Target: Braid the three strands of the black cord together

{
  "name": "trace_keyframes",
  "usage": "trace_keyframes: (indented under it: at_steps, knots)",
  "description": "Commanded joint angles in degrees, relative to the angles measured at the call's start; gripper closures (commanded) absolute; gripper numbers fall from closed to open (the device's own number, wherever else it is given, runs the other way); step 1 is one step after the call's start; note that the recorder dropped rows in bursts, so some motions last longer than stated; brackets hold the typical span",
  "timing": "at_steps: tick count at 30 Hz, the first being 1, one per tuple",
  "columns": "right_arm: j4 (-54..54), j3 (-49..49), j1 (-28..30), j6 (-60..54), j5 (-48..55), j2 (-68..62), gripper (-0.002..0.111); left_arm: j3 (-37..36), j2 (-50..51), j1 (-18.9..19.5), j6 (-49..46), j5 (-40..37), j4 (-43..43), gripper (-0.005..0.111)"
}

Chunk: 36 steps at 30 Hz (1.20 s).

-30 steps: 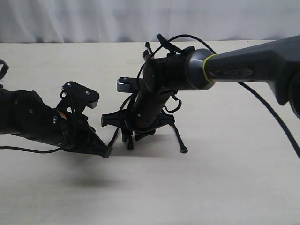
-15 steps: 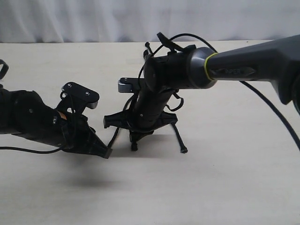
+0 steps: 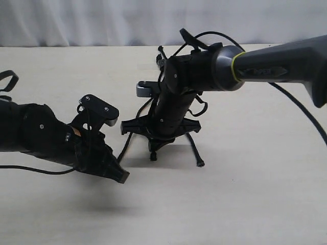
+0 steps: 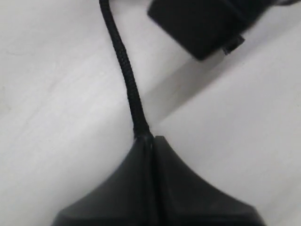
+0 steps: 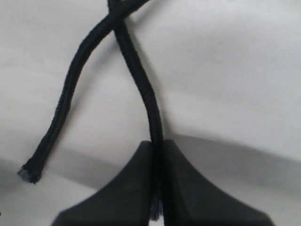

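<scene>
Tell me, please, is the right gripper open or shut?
Shut on a strand: the right gripper pinches it, no gap between jaws.

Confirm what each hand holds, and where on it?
Left hand shut, but whether on a strand, and at what place along it, unclear. Right hand shut on a strand, near its end.

Both arms reaching in low, each gripper clamped tight

The left arm [image 3: 36, 135] comes in from the left lying nearly level, its wrist angled down so the left gripper [image 3: 120, 176] points down and to the right. Its fingers [image 4: 113, 197] are pressed together, a thin black strand [image 4: 127, 80] just past the very tip. The right arm [image 3: 276, 64] comes in from the right (grey upper link, black forearm), bends at the wrist and drops steeply, so the right gripper [image 3: 153, 153] points almost straight down. Its jaws are closed flat on a second strand [image 5: 141, 89] that runs in between them
</scene>
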<state>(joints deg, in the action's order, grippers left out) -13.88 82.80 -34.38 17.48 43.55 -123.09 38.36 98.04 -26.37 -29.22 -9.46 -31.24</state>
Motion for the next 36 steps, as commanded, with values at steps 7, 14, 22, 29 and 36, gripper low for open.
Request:
trace_keyframes:
  at_steps: [7, 14, 22, 29, 36]
  knots:
    - [-2.09, -0.15, 2.53, -0.28, 0.49, 0.64, 0.104, 1.64, -0.68, 6.07, -4.01, -5.25, -10.3, 0.107]
    - [-2.09, -0.15, 2.53, -0.28, 0.67, 0.64, 0.104, 3.1, -0.68, 14.77, -47.29, -24.15, -53.07, 0.107]
    - [-2.09, -0.15, 2.53, -0.28, 0.67, 0.64, 0.104, 3.1, -0.68, 16.0, -49.03, -20.23, -53.37, 0.107]
    - [-2.09, -0.15, 2.53, -0.28, 0.25, 0.64, 0.104, 3.1, 4.76, 16.0, -49.14, -19.9, -53.38, 0.107]
    - [-2.09, -0.15, 2.53, -0.11, 0.25, 0.64, 0.104, 3.1, 9.21, 15.64, -49.03, -20.55, -53.91, 0.107]
